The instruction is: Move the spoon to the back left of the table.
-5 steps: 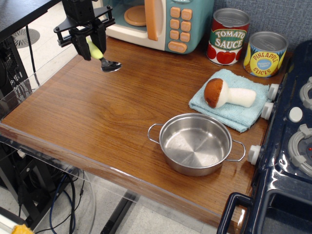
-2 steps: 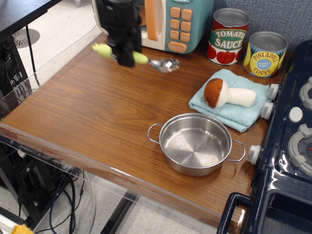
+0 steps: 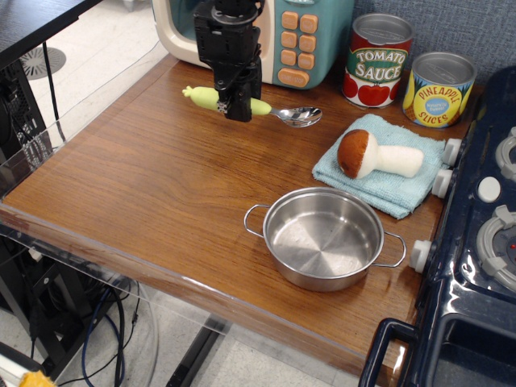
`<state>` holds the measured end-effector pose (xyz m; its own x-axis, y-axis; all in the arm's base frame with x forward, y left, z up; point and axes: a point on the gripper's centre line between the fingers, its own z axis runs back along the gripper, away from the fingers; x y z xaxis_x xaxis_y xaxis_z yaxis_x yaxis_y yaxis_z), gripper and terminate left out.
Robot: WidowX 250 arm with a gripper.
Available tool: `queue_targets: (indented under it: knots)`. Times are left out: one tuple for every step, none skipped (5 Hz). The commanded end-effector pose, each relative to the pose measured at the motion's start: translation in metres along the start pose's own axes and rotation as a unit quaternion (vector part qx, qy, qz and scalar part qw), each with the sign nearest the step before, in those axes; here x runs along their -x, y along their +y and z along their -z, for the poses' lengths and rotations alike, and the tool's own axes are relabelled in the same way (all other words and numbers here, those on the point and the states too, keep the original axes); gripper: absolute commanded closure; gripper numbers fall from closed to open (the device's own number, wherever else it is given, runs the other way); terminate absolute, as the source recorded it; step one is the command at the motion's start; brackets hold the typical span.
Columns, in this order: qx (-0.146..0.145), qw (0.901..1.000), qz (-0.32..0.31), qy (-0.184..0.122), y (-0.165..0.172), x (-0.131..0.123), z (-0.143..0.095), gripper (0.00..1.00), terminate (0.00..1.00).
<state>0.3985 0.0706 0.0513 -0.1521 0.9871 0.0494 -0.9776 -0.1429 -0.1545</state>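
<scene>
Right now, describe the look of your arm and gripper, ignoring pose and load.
The gripper is matte black and blocky, built from boxy, angular housings that narrow downward into short dark fingers. A small pale square mark sits low on its front. No coloured labels are visible, and the arm above runs out of the frame.

The table (image 3: 145,193) was reddish-brown with a wood grain. The spoon (image 3: 250,106) had a pale yellow-green handle and a shiny silver bowl, and the gripper (image 3: 235,109) over it was black. Behind stood a toy microwave (image 3: 298,36) in teal and cream with orange buttons. One can (image 3: 379,60) showed red tomatoes with a green label, the other (image 3: 439,89) was yellow and blue. A brown-and-white mushroom (image 3: 375,155) lay on a light blue cloth (image 3: 403,197). The pot (image 3: 322,238) was bare silver steel, the stove (image 3: 476,266) dark blue.
</scene>
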Motion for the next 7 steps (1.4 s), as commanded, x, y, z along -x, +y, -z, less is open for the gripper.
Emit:
queue_targets:
  knots:
    - [0.043,0.9988,0.022,0.008,-0.048,0.004,-0.004,1.0,0.0]
    - [0.045,0.9987,0.026,0.005,-0.053,0.001,0.001,1.0,0.0]
    - [0.037,0.999,0.026,0.005,-0.046,0.001,0.01,1.0,0.0]
    - [0.037,0.9992,0.011,0.005,-0.042,0.003,0.012,1.0,0.0]
    - [0.037,0.9991,0.018,0.002,-0.044,0.004,0.013,1.0,0.0]
    - [0.032,0.9994,0.015,0.0,-0.041,0.004,0.014,0.0,0.0]
    - [0.03,0.9995,0.011,-0.002,-0.042,0.003,0.011,0.0,0.0]
